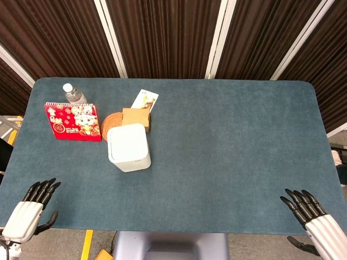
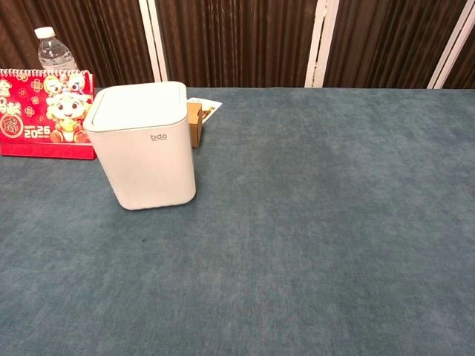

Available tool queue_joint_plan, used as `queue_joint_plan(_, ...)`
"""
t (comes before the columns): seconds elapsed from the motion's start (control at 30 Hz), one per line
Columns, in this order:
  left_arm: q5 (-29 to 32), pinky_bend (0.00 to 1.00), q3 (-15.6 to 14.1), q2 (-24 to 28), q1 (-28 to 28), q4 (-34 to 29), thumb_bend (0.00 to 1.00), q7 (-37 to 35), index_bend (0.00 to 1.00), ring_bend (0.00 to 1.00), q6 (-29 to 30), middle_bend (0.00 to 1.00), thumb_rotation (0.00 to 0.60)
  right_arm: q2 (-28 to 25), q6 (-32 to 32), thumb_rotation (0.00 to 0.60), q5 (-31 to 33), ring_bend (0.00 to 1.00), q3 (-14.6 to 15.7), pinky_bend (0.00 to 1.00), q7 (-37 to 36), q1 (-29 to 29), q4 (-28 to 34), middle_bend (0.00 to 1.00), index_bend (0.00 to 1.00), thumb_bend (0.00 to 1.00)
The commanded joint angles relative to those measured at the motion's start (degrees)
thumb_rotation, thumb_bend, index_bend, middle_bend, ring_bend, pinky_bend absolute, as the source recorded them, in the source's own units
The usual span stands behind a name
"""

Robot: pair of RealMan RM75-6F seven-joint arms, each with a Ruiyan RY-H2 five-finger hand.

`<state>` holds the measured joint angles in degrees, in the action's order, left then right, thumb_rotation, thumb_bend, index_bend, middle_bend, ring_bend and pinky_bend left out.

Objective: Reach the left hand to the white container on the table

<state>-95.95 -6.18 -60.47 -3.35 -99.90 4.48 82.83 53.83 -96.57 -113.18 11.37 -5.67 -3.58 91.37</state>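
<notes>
The white container (image 1: 129,147) (image 2: 143,147) is a lidded, rounded box standing upright on the blue table, left of centre. My left hand (image 1: 31,208) lies at the table's near left edge, fingers apart and holding nothing, well short of the container and to its left. At the near right edge my right hand (image 1: 314,215) lies the same way, fingers spread and empty. The chest view shows the container close up but neither hand.
Behind the container sit a brown box (image 1: 135,118), a round woven coaster (image 1: 111,124) and a card (image 1: 145,99). A red calendar (image 1: 72,121) (image 2: 44,113) and a water bottle (image 1: 72,95) (image 2: 53,50) stand at the far left. Blue table mat (image 1: 227,141) spreads to the right.
</notes>
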Motion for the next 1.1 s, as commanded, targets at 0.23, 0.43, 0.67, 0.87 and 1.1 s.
queue_joint_plan(0.23,-1.80,0.48,3.42,-5.05,-1.54,3.23,0.46,-4.32,0.00,0.30,3.07,0.27,0.600,0.04,0.02,0.600,0.33,0.00,-0.05,0.00,0.29,-0.17,0.30,0.00,0.00,0.24)
queue_joint_plan(0.43,-0.64,1.00,6.30,-5.53,-7.24,-3.14,0.46,-12.25,0.00,0.99,-2.36,0.99,0.600,0.18,0.61,0.600,0.59,0.00,-0.11,0.00,0.94,-0.10,0.56,0.00,0.00,0.24)
queue_joint_plan(0.67,11.61,1.00,9.92,-1.95,-15.05,-19.98,0.46,-1.58,0.00,1.00,-16.67,1.00,0.600,-0.15,0.56,0.600,0.57,0.00,0.04,0.00,0.55,-0.11,0.54,0.00,0.00,0.24)
queue_joint_plan(0.87,25.84,1.00,13.50,-4.21,-21.83,-26.17,0.46,13.30,0.00,1.00,-21.98,1.00,0.600,-0.58,-0.04,0.600,0.89,0.00,0.03,0.00,-0.67,-0.22,0.19,0.00,0.00,0.24)
queue_joint_plan(1.1,35.98,1.00,15.23,-10.41,-27.08,-26.92,0.46,25.26,0.00,1.00,-19.47,1.00,0.600,-0.87,-0.49,0.600,0.89,0.00,0.08,0.00,-1.35,-0.37,0.01,0.00,0.00,0.24)
